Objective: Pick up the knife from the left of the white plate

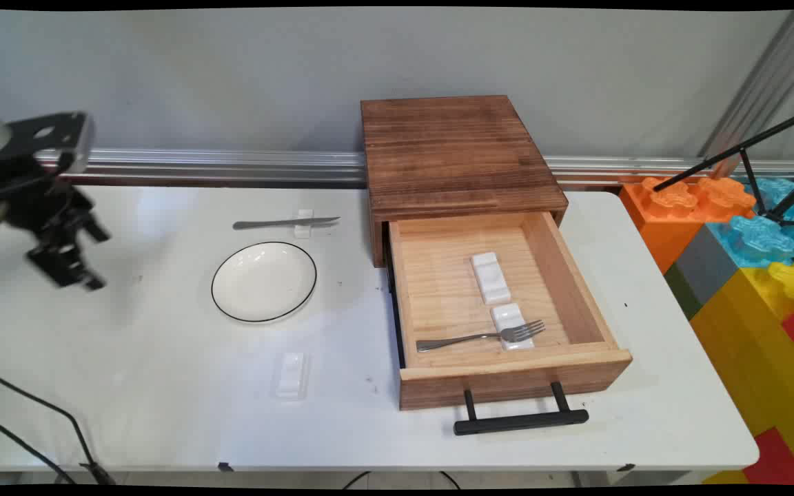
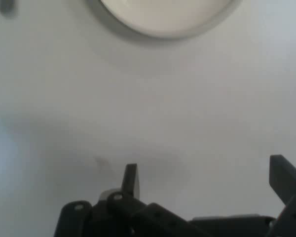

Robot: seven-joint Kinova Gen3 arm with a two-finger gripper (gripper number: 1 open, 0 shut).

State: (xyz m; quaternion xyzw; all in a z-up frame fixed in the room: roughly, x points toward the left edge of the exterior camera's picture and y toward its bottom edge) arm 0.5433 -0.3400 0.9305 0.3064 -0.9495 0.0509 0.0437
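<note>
Gripper point(image 1: 69, 265): hangs over the counter's point(image 1: 163, 386) left side, fingers point(image 2: 130, 180) spread wide, holding nothing.
Nearest thing: white plate point(image 1: 264, 281), black-rimmed, just to its right, apart from it.
Knife point(image 1: 285, 222): behind the plate, propped on a small white rest.
Spare rest point(image 1: 291, 375): in front of the plate, bare.
Drawer point(image 1: 579, 362): pulled open from the wooden box; fork point(image 1: 481, 336) inside, tines on one of two white rests.

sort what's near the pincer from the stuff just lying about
Near the pincer: pincer, open and empty; plate.
Lying about: knife on its rest; spare rest; open drawer holding fork and two rests; toy blocks.
</note>
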